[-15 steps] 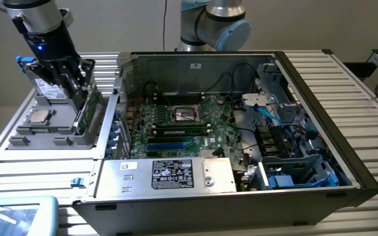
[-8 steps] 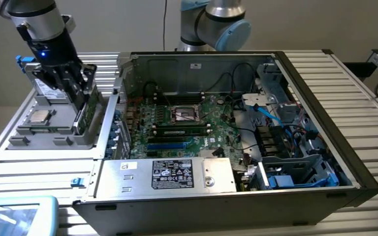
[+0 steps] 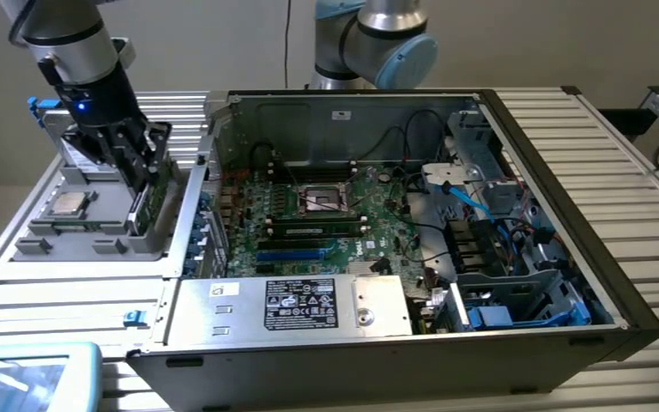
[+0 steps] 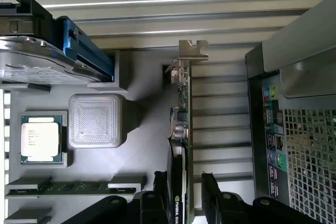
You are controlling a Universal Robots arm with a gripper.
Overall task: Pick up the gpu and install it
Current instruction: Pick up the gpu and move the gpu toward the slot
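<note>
Grey tray (image 3: 78, 230) on the slatted metal counter (image 3: 66, 292), at the exterior view's left of the open PC case (image 3: 421, 369). The gpu (image 4: 182, 108) stands on edge in a slot of the tray, on the side nearest the case. Its silver bracket (image 4: 192, 51) is at the end away from the tool, and the green board and black face are seen edge-on. The tool (image 4: 184, 177) hangs low over the card with its jaws apart, one black finger (image 4: 160, 192) on each side of the card's near end. A gap shows between the card and the finger on the case side, and nothing is gripped. Also in the tray: a CPU (image 4: 39, 140), a RAM stick (image 4: 68, 187), a ribbed grey block (image 4: 97, 120) and a drive (image 4: 31, 61) in a blue carrier (image 4: 89, 45). Inside the case the green motherboard (image 3: 306, 215) lies flat, with a labelled silver box (image 3: 295, 305) along the near wall. In the exterior view the arm (image 3: 83, 69) reaches down from above onto the tray.
</note>
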